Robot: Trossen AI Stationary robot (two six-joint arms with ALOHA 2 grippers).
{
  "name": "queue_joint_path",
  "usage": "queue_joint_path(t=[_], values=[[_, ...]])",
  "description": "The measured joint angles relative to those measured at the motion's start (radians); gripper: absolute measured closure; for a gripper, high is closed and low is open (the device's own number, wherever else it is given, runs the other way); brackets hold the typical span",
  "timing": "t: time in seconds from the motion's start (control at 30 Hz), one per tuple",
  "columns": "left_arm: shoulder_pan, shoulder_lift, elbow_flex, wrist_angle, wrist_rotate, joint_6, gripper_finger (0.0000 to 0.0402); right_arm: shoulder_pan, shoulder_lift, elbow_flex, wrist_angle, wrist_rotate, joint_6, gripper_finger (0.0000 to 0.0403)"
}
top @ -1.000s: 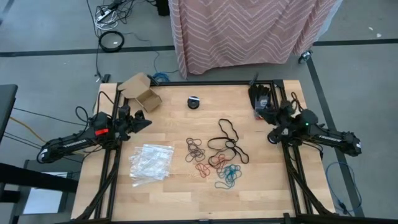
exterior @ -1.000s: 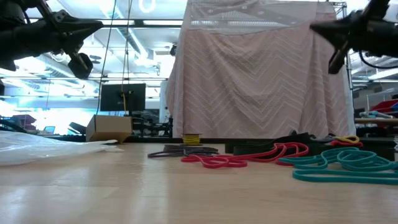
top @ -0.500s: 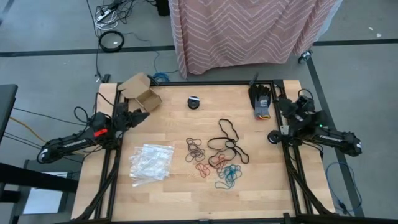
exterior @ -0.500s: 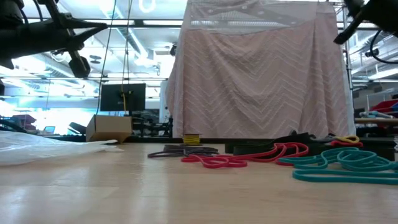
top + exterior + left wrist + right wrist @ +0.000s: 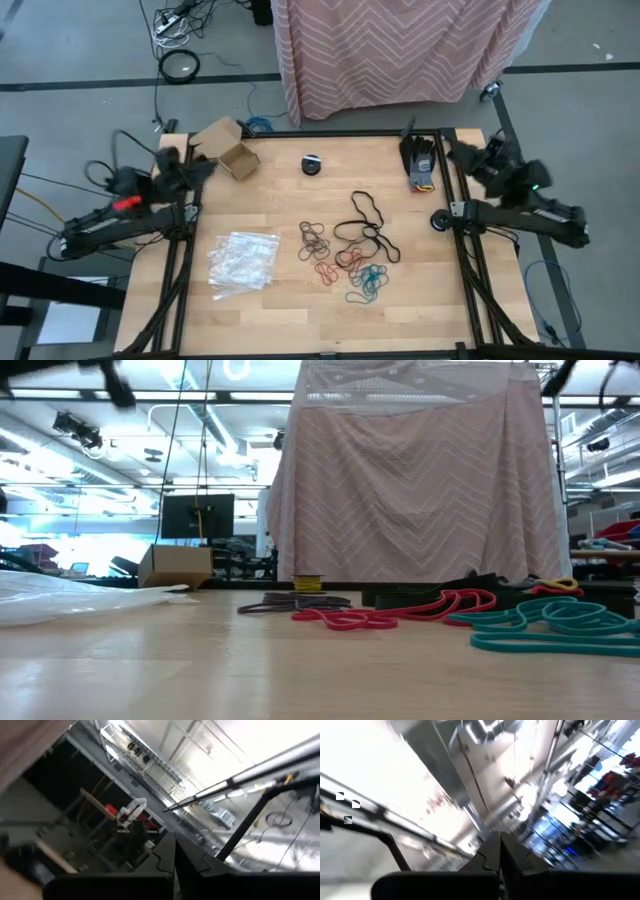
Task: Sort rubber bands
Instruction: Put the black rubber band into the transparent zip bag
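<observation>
Coloured rubber bands (image 5: 350,250) lie mid-table, well apart from closed, empty left gripper (image 5: 205,167) and right gripper (image 5: 455,152)

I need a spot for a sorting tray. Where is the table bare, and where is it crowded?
Bare wood lies along the near edge of the table, in the gap between the plastic bags and the rubber bands, and from the bands to the right rail. Crowded: the bands at centre, and the far edge with the cardboard box, black disc and glove.
</observation>
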Motion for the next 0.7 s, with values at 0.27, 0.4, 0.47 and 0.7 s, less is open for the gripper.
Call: queue_joint_path(t=[0.27,0.4,0.47,0.7], values=[[0.000,0.237,0.495,-0.369,0.059,0.286,0.0387,0.000,0.299,0.440,-0.193,-0.179,-0.139,0.0403],[0.000,0.336,0.649,-0.464,0.060,0.362,0.0387,0.000,0.423,0.599,-0.251,-0.270,-0.132,0.0403],[0.000,0.385,0.706,-0.508,0.065,0.395,0.0387,0.000,0.487,0.670,-0.301,-0.309,-0.124,0.0403],[0.000,0.524,0.796,-0.571,0.115,0.456,0.0387,0.000,0.660,0.851,-0.462,-0.398,-0.131,0.0403]])
